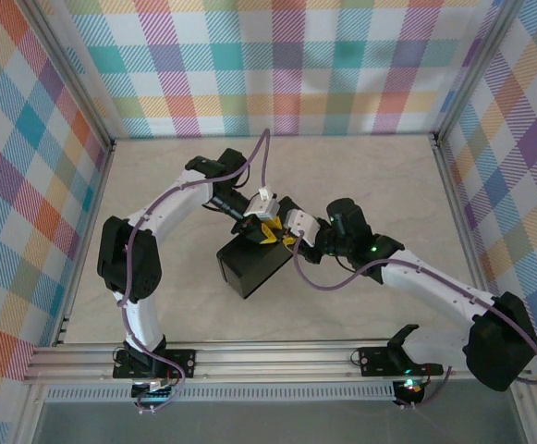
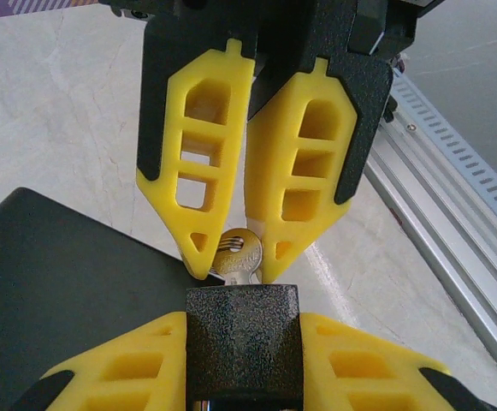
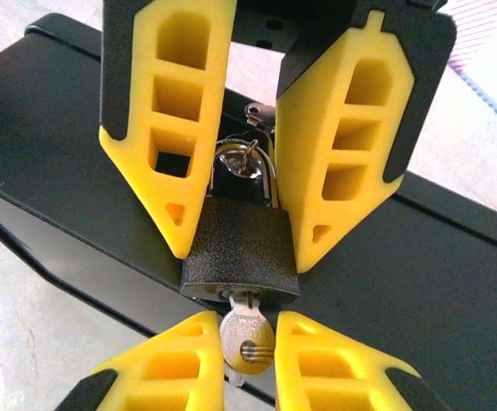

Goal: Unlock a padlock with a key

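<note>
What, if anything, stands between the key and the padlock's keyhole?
Nothing visible does. The key is already seated in the keyhole of the padlock. The right gripper pinches the key's head, and the left gripper clamps the lock's body.

Your box (image 1: 250, 266) sits in the middle of the table (image 1: 360, 176). The padlock (image 3: 239, 257) hangs at the box's edge — your left gripper (image 3: 241, 248) pinches it from both sides. The key (image 3: 248, 338) sticks in the padlock — pinched in your right gripper (image 2: 238, 261).
</note>
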